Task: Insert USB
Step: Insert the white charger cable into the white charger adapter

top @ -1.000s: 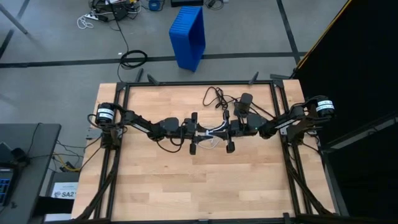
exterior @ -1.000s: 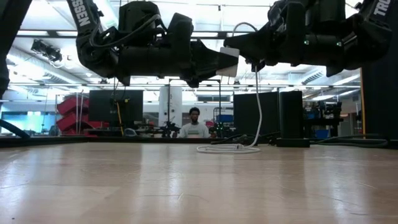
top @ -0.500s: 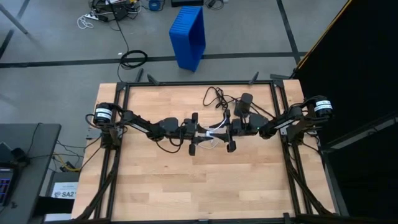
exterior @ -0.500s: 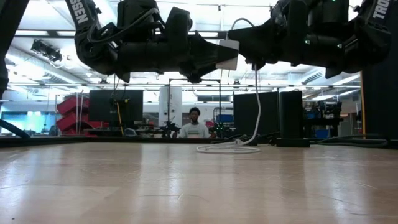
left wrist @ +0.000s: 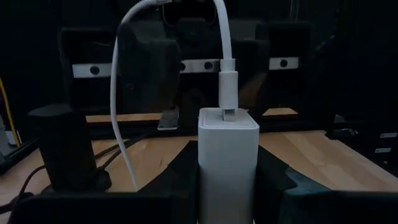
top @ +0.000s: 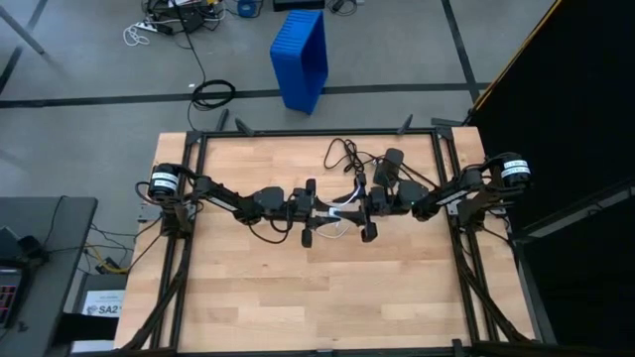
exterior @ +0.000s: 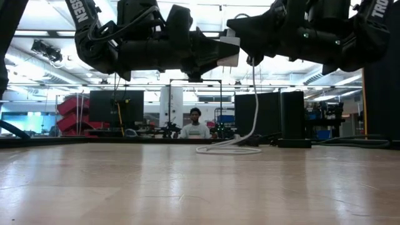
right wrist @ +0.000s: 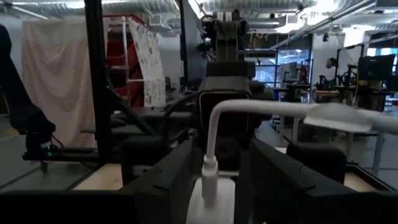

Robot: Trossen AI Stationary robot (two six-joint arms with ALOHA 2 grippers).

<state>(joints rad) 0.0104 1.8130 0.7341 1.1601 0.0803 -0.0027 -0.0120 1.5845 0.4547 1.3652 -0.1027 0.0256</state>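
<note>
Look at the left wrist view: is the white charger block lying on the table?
No: the left gripper holds the white charger block upright above the table.

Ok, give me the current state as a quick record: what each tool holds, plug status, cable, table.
left tool: shut on the white charger block, held above the table
right tool: closing on the USB plug
plug status: tip at the block's port, metal still showing, not fully seated
USB cable: hangs down to a loop on the table
black adapter box: on the table behind the arms
</note>
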